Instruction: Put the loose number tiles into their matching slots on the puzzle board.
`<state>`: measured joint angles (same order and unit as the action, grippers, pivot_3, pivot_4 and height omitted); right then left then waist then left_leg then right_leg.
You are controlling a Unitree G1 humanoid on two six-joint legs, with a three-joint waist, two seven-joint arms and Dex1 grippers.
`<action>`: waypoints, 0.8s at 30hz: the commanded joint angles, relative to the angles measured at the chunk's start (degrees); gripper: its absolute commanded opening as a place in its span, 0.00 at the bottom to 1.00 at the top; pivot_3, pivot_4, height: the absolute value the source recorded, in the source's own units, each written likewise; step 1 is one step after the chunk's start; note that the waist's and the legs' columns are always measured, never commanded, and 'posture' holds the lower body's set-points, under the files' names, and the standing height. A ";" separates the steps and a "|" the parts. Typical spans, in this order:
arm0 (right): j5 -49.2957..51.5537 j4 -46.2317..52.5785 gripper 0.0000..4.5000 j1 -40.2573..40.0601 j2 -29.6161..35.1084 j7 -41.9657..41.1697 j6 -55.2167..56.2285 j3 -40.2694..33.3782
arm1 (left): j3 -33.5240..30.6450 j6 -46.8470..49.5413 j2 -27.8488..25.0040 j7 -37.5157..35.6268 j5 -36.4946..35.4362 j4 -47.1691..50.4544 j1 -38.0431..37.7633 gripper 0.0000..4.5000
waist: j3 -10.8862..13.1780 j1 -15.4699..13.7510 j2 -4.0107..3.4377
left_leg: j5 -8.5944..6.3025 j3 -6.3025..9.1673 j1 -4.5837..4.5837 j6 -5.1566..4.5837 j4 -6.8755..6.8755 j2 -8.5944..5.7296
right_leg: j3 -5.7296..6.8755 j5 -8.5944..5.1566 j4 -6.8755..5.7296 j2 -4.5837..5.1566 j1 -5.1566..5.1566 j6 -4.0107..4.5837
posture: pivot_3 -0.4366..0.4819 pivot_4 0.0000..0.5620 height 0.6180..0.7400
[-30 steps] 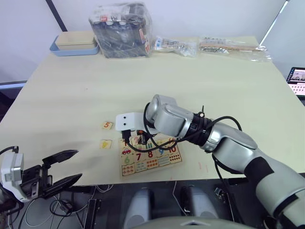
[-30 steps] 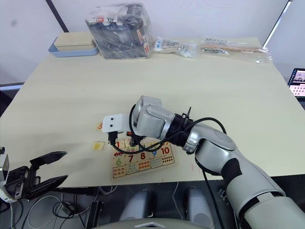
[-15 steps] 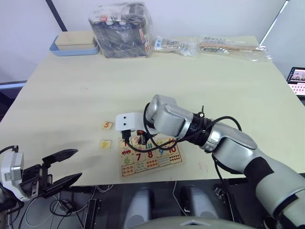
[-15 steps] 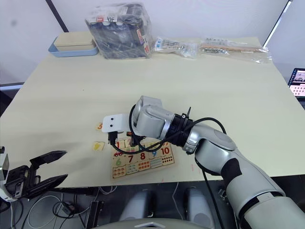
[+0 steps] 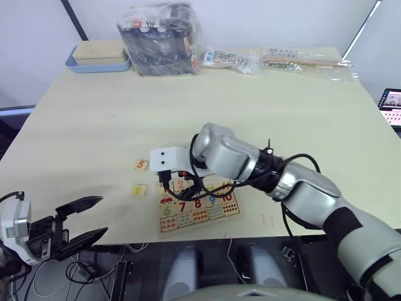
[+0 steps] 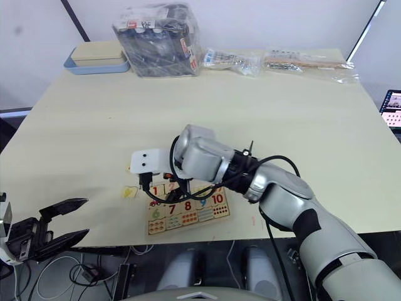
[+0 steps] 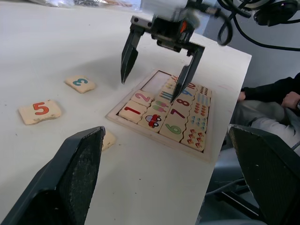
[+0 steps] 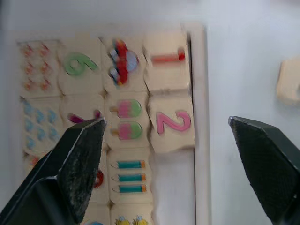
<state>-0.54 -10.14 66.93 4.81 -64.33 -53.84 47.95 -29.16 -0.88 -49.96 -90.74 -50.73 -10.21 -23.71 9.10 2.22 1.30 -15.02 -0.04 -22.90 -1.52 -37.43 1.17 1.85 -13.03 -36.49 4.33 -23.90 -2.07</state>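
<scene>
The puzzle board lies near the table's front edge. In the right wrist view the 1 tile and the 2 tile sit in their slots, with a bare slot beside the 2. My right gripper hangs open just above that end of the board, holding nothing. Loose number tiles lie on the table left of the board: the 5, the 3 and one more whose digit I cannot read. My left gripper is open and empty, above the table's front left corner.
A blue tray with a wooden box stands at the back left, a plastic-wrapped box beside it, and bagged items along the back edge. A screen shows at the right. A person's hands are past the table edge.
My right gripper has opened above the board and its wrist has shifted slightly left. The left arm has not moved.
</scene>
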 commanded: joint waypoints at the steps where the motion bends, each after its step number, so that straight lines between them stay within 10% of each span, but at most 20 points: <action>1: 2.17 3.78 0.98 -4.40 1.40 3.33 7.09 -8.49 | -2.25 -0.17 0.27 -1.76 -0.11 1.18 -0.85 1.00 | -0.01 0.02 0.01 | 0.00 -0.01 0.00 0.00 0.00 -0.01 | -0.01 0.01 0.01 0.01 0.01 -0.02 | 0.48 0.27 1.00; 6: 5.49 1.19 0.93 -7.83 2.90 1.38 10.83 -13.53 | -2.67 0.18 0.89 -1.76 0.18 1.68 -0.85 1.00 | 0.00 0.27 0.01 | 0.01 -0.02 0.01 0.00 0.00 0.07 | -0.05 0.04 -0.04 -0.15 -0.01 -0.06 | 0.48 0.27 1.00; 16: 3.27 -2.89 0.02 -11.56 2.96 3.52 16.71 -12.70 | -2.99 1.03 1.21 -1.76 0.73 1.90 0.02 1.00 | 0.00 0.13 0.00 | 0.01 -0.04 0.06 0.00 0.01 0.07 | -0.05 0.02 -0.07 -0.19 0.00 -0.04 | 0.48 0.27 1.00; 24: 1.06 -4.96 0.01 -11.82 1.73 4.51 18.20 -11.85 | -3.26 1.10 2.05 -1.76 1.33 2.13 0.17 1.00 | 0.00 0.13 0.01 | 0.01 -0.03 0.06 0.00 0.01 0.08 | -0.06 0.02 -0.09 -0.22 0.00 -0.04 | 0.48 0.27 1.00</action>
<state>0.95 -15.68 54.70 7.26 -60.29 -36.97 35.79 -30.90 0.22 -48.07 -90.75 -49.40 -9.52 -23.24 9.10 2.35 1.31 -15.01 -0.07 -22.84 -1.52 -37.41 1.25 1.79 -13.01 -36.58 4.11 -23.91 -2.11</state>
